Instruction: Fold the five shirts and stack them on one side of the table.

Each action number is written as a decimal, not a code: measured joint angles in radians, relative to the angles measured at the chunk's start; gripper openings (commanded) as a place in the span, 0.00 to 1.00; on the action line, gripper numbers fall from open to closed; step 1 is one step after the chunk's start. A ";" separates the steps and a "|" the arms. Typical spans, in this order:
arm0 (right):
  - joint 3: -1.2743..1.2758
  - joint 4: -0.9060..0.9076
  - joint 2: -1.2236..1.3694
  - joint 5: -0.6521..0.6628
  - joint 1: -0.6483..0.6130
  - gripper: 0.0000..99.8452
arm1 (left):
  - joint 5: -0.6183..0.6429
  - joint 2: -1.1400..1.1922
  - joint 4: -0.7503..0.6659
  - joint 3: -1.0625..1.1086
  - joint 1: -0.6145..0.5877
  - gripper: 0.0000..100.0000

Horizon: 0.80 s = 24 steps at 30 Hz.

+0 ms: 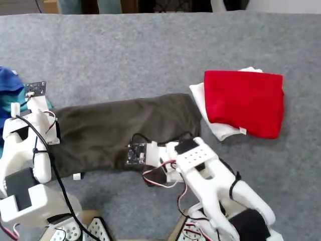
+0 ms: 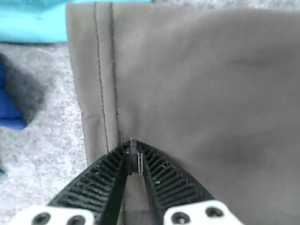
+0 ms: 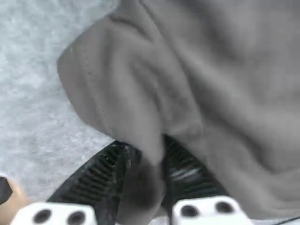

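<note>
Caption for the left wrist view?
Left gripper shut on the stitched hem of the olive shirt; turquoise shirt and grey table cover beside.

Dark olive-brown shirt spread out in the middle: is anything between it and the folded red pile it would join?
Nothing visible. The dark olive-brown cloth shirt ends close beside the folded red shirt, which rests on a folded white shirt. The left hand rests shut on the dark shirt and the right hand pinches its edge.

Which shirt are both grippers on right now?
The dark olive shirt stretched across the middle; the folded red shirt sits apart on a white shirt.
</note>
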 measured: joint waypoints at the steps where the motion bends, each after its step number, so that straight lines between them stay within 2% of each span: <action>1: -0.011 0.003 0.011 0.000 0.005 0.01 | 0.000 0.000 0.000 0.000 0.000 0.03; 6: -0.135 0.187 0.060 0.000 0.029 0.01 | 0.000 0.000 0.000 0.000 0.000 0.03; 12: -0.430 0.422 0.069 0.000 0.077 0.01 | 0.000 0.000 0.000 0.000 0.000 0.03; 16: -0.585 0.470 0.114 0.000 0.084 0.01 | 0.000 0.000 0.002 0.000 0.000 0.03; 24: -0.815 0.488 0.370 0.066 0.084 0.01 | 0.000 0.000 0.002 0.000 0.000 0.03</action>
